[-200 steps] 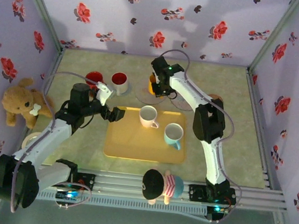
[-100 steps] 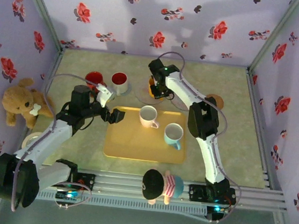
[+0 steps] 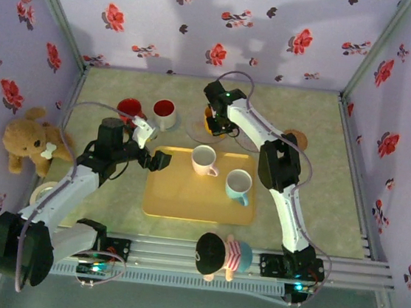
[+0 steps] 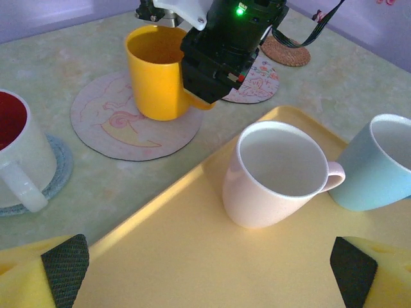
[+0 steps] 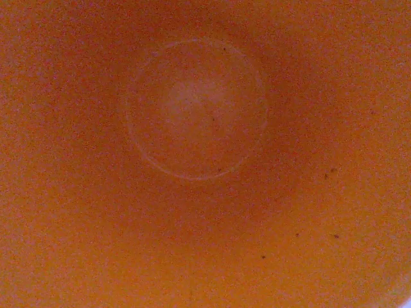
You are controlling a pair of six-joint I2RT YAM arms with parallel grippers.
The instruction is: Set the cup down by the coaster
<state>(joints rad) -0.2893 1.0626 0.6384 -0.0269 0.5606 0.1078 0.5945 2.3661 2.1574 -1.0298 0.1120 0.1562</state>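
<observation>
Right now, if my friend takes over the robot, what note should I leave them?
Left gripper: open, holding nothing, hovering over the left end of the yellow tray, near the pink cup.
Right gripper: shut on the handle of the yellow cup, which stands upright on the pink-patterned coaster.
Done: the yellow cup is at its coaster; the white cup sits on a grey coaster.
Left: let go of the yellow cup. The pink cup and blue cup are on the tray; the floral coaster and woven coaster look free.
</observation>
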